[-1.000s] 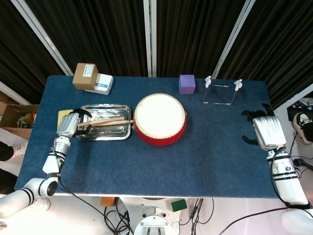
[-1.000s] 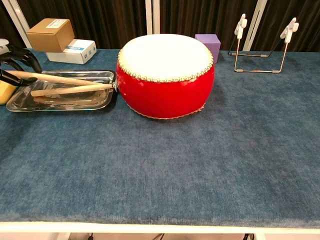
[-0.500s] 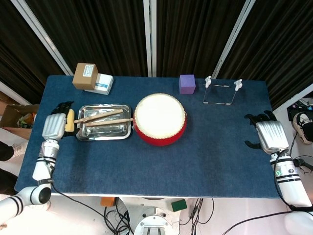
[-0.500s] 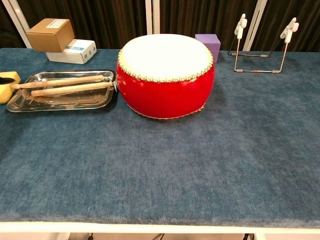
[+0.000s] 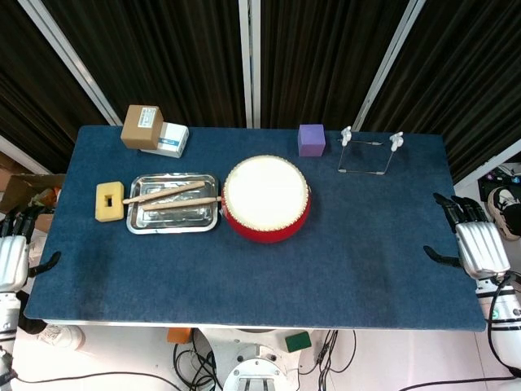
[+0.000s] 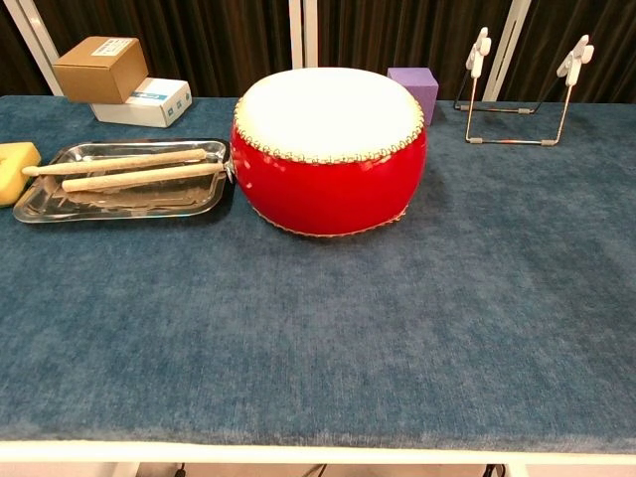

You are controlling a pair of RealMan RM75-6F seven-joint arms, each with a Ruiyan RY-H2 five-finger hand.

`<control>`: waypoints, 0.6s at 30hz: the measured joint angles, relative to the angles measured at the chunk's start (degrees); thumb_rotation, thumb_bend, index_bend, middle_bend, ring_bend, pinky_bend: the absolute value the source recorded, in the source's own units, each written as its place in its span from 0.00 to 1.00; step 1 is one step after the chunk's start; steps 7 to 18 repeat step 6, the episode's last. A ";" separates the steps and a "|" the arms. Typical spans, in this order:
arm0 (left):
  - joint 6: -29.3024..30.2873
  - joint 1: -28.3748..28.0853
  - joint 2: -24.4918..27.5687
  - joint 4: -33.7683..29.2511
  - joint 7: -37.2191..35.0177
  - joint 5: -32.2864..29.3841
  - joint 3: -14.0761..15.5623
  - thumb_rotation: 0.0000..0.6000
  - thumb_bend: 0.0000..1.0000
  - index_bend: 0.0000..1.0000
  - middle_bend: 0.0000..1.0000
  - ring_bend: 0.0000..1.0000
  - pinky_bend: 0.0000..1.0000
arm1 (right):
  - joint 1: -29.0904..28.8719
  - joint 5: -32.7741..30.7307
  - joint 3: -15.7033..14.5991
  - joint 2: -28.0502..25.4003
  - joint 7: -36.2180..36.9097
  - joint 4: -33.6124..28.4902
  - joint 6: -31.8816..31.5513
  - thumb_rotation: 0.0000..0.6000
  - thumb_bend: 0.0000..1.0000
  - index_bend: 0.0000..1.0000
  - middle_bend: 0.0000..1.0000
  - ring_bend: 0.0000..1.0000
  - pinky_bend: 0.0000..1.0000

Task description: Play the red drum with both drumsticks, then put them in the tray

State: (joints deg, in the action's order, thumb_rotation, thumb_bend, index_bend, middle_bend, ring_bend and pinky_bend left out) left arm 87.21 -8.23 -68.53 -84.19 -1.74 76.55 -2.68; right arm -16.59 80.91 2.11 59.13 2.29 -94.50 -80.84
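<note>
The red drum (image 5: pixel 266 198) (image 6: pixel 329 149) with its pale skin stands mid-table. Left of it sits the steel tray (image 5: pixel 172 220) (image 6: pixel 50 205), and both wooden drumsticks (image 5: pixel 165 193) (image 6: pixel 117 163) lie side by side inside it, tips pointing opposite ways. My left hand (image 5: pixel 11 254) hangs off the table's left edge, fingers spread, holding nothing. My right hand (image 5: pixel 477 244) is beyond the right edge, also spread and empty. Neither hand appears in the chest view.
A yellow sponge block (image 5: pixel 109 201) (image 6: pixel 16 167) lies just left of the tray. A brown box (image 5: pixel 141 126) on a white box (image 5: pixel 172 140) sits at the back left. A purple cube (image 5: pixel 311 139) and a wire stand (image 5: pixel 370 152) are behind the drum.
My left hand let go of the drumstick and drew back from the tray off the table's left edge. The right hand slid further right and down, off the table.
</note>
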 measured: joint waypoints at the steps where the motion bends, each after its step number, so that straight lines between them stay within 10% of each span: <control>1: 1.13 0.92 0.11 -0.19 -0.19 1.15 0.76 1.00 0.18 0.15 0.14 0.07 0.16 | 0.86 0.73 -0.27 0.44 0.27 0.55 -1.24 1.00 0.16 0.09 0.21 0.09 0.14; 18: 6.82 5.32 0.42 -1.27 -0.82 7.51 4.59 1.00 0.19 0.15 0.14 0.07 0.16 | 5.75 4.39 -1.78 2.65 1.32 2.75 -7.54 1.00 0.16 0.09 0.22 0.09 0.14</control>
